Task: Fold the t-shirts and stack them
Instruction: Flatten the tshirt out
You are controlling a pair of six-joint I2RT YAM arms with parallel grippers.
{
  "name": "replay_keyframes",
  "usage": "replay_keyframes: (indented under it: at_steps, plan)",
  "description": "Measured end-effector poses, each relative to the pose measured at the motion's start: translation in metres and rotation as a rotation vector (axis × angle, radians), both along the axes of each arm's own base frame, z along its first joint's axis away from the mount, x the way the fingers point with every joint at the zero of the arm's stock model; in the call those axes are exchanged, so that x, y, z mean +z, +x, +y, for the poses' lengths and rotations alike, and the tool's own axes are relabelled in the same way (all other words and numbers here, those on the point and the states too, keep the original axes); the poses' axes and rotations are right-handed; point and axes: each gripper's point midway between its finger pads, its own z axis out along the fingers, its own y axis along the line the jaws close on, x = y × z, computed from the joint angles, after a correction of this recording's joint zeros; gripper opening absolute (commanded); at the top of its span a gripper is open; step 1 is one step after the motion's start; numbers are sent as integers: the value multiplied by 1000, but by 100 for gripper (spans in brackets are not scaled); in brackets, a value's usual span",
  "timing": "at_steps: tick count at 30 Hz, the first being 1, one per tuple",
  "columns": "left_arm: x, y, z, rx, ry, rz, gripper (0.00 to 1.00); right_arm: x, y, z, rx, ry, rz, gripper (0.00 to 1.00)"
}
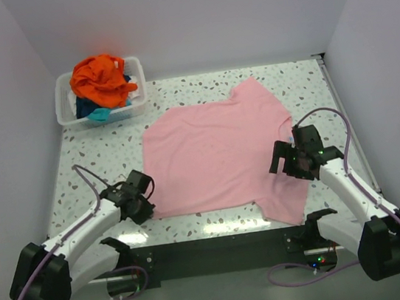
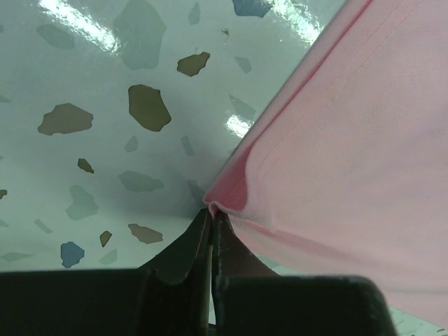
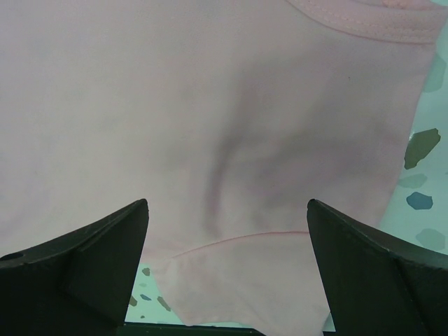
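Note:
A light pink t-shirt (image 1: 219, 151) lies spread flat in the middle of the table. My left gripper (image 1: 148, 202) is at its near left hem corner, jaws shut on a pinch of the pink cloth (image 2: 224, 199). My right gripper (image 1: 285, 162) hovers wide open over the shirt's near right part, by the sleeve seam (image 3: 238, 241), with nothing between its fingers (image 3: 105, 241). More t-shirts, a bright orange one (image 1: 103, 78) on top of teal and dark blue ones (image 1: 96, 111), are heaped in the bin at the back left.
The white plastic bin (image 1: 68, 112) stands at the table's far left corner. Grey walls close in both sides and the back. A black strip (image 1: 214, 249) with the arm bases and cables runs along the near edge.

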Motion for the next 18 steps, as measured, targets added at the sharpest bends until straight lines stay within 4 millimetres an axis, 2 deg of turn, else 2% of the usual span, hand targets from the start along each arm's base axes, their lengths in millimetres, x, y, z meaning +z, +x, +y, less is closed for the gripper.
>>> replay_keyframes:
  at_steps: [3,4,6,7,10,12,15,18]
  plan:
    - [1,1,-1,2,9,17,49,0,0,0,0,0,1,99]
    - [2,3,-3,4,5,18,71,0,0,0,0,-1,0,99]
    - [5,6,-5,18,-3,12,87,0,0,-1,-1,-3,0,99]
    - [6,6,-3,24,4,12,100,0,0,-1,-2,-4,3,99]
    - [15,-2,10,49,70,43,100,5,6,0,-1,-3,0,99]
    - [32,8,13,49,100,10,100,11,13,2,4,1,-14,99]
    - [73,46,5,20,123,-92,100,20,23,4,22,4,-38,99]
    - [117,107,-15,-52,135,-224,100,26,31,9,50,18,-54,99]
